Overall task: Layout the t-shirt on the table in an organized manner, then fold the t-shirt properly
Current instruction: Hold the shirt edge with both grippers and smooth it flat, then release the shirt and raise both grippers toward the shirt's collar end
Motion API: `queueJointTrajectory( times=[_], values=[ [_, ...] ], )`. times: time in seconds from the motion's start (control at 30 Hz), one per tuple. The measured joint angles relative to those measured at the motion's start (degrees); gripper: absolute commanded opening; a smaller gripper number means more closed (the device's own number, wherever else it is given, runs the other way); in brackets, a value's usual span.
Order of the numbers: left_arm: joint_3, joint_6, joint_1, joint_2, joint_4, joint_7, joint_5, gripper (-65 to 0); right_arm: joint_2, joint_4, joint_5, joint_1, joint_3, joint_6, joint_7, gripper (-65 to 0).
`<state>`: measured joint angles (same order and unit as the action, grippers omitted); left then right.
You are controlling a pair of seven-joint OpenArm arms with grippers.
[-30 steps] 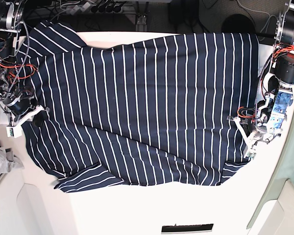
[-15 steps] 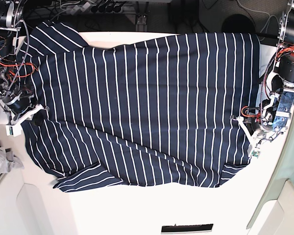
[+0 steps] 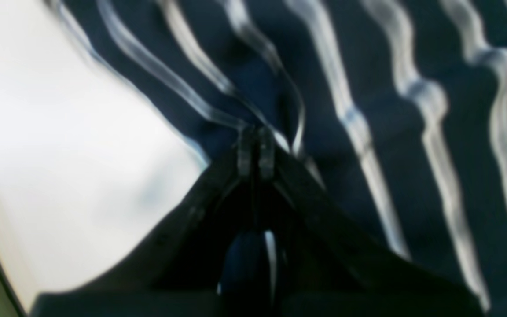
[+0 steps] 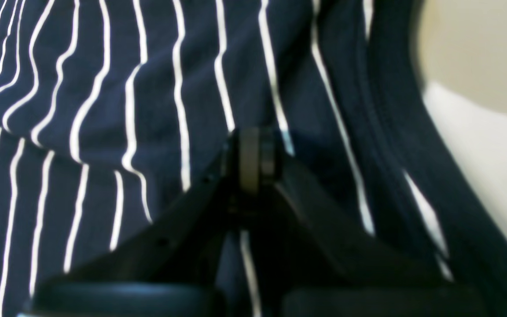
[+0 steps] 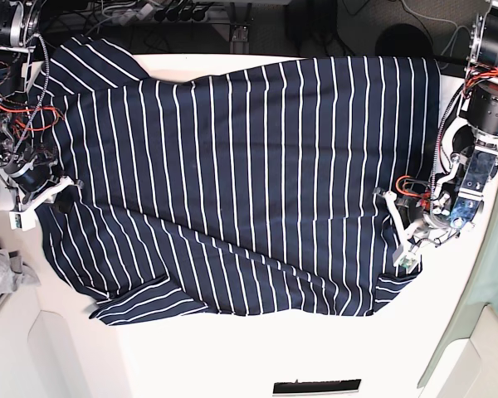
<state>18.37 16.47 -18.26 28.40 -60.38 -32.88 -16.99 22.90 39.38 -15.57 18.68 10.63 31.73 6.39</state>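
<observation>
The navy white-striped t-shirt (image 5: 241, 174) lies spread over the white table (image 5: 274, 348), with one sleeve hanging over the far left corner and a folded sleeve at the front left. My left gripper (image 5: 400, 230) is at the shirt's right edge. In the left wrist view its jaws (image 3: 255, 149) are shut on a bunched fold of the t-shirt (image 3: 368, 88). My right gripper (image 5: 56, 192) is at the shirt's left edge. In the right wrist view it (image 4: 255, 154) is shut on the t-shirt (image 4: 104, 110).
A small grey cloth (image 5: 4, 274) lies off the table's left side. Cables and dark equipment (image 5: 174, 12) run behind the far edge. A dark slot (image 5: 315, 386) sits at the front edge. Bare tabletop shows along the front and in the left wrist view (image 3: 60, 154).
My left gripper has moved inward, to the left in the base view, pulling the shirt's right edge with it. My right gripper has barely moved.
</observation>
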Motion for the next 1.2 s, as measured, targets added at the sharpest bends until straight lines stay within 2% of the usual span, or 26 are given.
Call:
queueJointTrajectory(
  times=[0.1, 0.27, 0.37, 0.43, 0.53, 0.6, 0.77, 0.87, 1.1, 1.2],
  values=[
    [0.0, -1.5, -0.3, 0.2, -0.1, 1.2, 0.1, -65.0, 0.1, 0.3, -1.7, -0.2, 0.0, 0.0, 0.1, -65.0],
    [0.0, -1.7, -0.2, 0.3, -0.1, 2.4, 3.6, -65.0, 0.8, 3.3, -1.2, -0.8, 0.0, 0.0, 1.8, -65.0],
    [0.0, -4.6, -0.2, 0.3, -0.1, 3.0, 6.2, -65.0, 1.5, 5.2, -1.3, -0.9, 0.0, 0.0, 1.9, -65.0],
    [0.0, -5.2, -0.2, 0.3, 0.0, 2.9, 6.7, -65.0, 1.7, 5.8, -1.3, -0.7, 0.0, 0.0, 1.9, -65.0],
    [0.0, -4.8, -0.2, 0.3, -0.1, 2.2, 6.1, -65.0, 1.7, 5.9, -1.3, -0.8, 0.0, 0.0, 1.9, -65.0],
    [0.0, -3.1, 0.4, 1.0, -2.3, 2.5, 4.0, -65.0, 1.7, 5.9, -1.3, -0.8, -0.1, 0.0, 2.3, -65.0],
    [0.0, -3.0, 4.7, 3.3, -15.2, 1.0, 2.4, -65.0, 2.5, 7.9, -2.1, -2.9, -0.1, -0.2, 3.1, -65.0],
    [-0.1, -2.9, 8.8, 4.0, -18.8, 0.8, 2.4, -65.0, 3.3, 12.2, -2.5, -6.6, 0.8, -0.4, 6.3, -65.0],
    [-5.9, -2.9, 17.6, 4.0, -21.1, 0.8, 2.6, -65.0, 3.8, 23.8, -9.5, -15.2, 5.3, -0.1, 9.8, -65.0],
    [-7.4, -1.0, 20.7, 4.0, -21.2, 1.9, 2.6, -65.0, 3.9, 25.7, -11.1, -18.8, 6.0, -0.2, 10.8, -65.0]
  ],
)
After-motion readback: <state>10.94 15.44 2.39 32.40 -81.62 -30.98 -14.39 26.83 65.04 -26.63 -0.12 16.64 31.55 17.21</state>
